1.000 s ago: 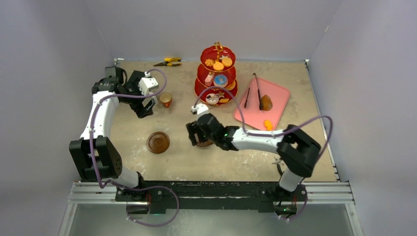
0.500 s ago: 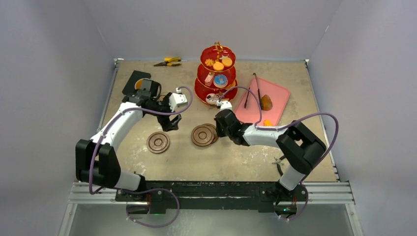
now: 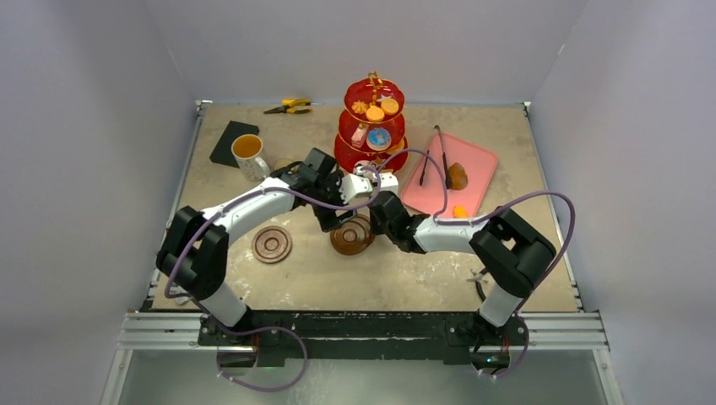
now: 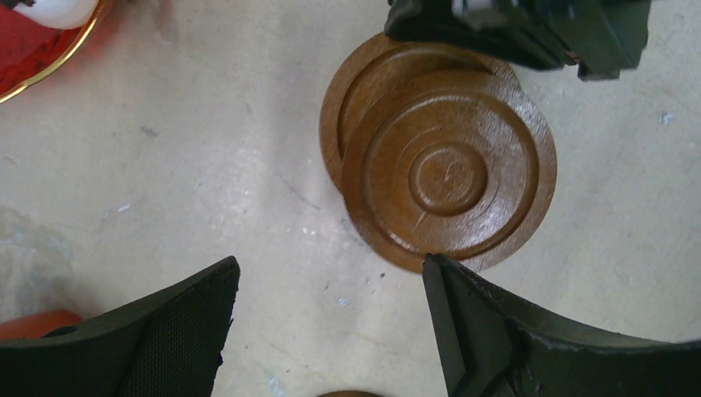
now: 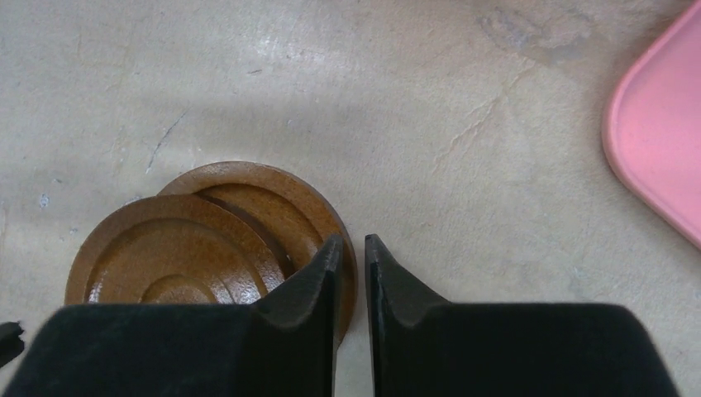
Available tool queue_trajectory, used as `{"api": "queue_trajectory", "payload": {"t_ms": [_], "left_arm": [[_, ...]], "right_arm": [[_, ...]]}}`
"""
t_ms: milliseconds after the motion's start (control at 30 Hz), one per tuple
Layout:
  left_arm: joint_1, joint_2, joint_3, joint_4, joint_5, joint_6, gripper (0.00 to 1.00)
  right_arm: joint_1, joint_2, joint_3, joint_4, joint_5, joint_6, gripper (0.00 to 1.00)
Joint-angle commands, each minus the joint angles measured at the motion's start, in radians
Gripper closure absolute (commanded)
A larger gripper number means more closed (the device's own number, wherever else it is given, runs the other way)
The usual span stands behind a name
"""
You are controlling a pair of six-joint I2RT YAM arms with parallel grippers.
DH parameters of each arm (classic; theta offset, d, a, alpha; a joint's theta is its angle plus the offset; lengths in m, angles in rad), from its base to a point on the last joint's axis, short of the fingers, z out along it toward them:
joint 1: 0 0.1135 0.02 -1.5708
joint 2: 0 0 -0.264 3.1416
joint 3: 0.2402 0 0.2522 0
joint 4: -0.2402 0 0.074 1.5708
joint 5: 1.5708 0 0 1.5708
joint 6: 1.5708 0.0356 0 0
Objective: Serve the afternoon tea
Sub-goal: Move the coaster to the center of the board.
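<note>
Here the step, as I read it, is parting two overlapped saucers so that each can take a cup. They lie mid-worktop, just in front of the stand. The top saucer sits offset on the lower saucer, leaving a crescent of the lower one bare. A third saucer lies apart to the left, and the mug of tea stands at the far left, well away.

The right hand has its fingers drawn almost together at the lower saucer's rim, on its bare side. It looks to be pinching that rim, though a finger hides the contact. The left hand hovers above with fingers wide, just off the top saucer's overhanging edge.

To do it well, the right hand should pin the lower saucer flat while the left comes down on the overhang and closes on that edge alone. Draw the top saucer off sideways, away from the right hand, since the two hands are close and could knock. Lift only once it is free, or both saucers may drag along together.
</note>
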Motion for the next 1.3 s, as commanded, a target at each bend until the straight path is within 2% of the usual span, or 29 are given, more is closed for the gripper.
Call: {"api": "queue_trajectory", "payload": {"t_ms": [0,67,167,267,367,433,567,833,900,1033,1267], "left_arm": [[-0.042,0.023,-0.004,0.110,-0.085,-0.128,0.19],[-0.047,0.022,-0.026,0.134,-0.090,-0.160,0.19],[-0.049,0.011,-0.065,0.169,-0.110,-0.185,0.20],[-0.050,0.007,-0.117,0.197,-0.120,-0.213,0.20],[-0.057,0.009,-0.160,0.224,-0.103,-0.235,0.20],[-0.063,0.018,-0.165,0.231,-0.098,-0.245,0.19],[-0.072,0.029,-0.159,0.219,-0.094,-0.243,0.19],[-0.072,0.015,-0.233,0.240,-0.282,-0.185,0.20],[-0.050,-0.015,-0.268,0.246,-0.324,-0.167,0.21],[0.028,-0.054,-0.284,0.226,-0.304,-0.145,0.21],[0.056,-0.073,-0.313,0.229,-0.325,-0.074,0.21]], "right_arm": [[0.017,-0.042,-0.044,-0.053,0.061,0.016,0.70],[0.022,-0.048,-0.057,-0.042,0.049,0.023,0.58],[0.024,-0.053,-0.079,-0.021,0.035,0.037,0.54],[0.026,-0.058,-0.106,-0.005,0.030,0.054,0.54],[0.026,-0.058,-0.128,-0.003,0.036,0.075,0.59],[0.026,-0.065,-0.145,-0.008,0.038,0.103,0.62],[0.025,-0.079,-0.168,0.000,0.037,0.132,0.62],[0.024,-0.101,-0.184,-0.041,0.060,0.157,0.63],[0.023,-0.111,-0.189,-0.052,0.081,0.168,0.63],[0.020,-0.108,-0.175,-0.073,0.091,0.184,0.63],[0.018,-0.091,-0.149,-0.151,0.116,0.224,0.63]]}}
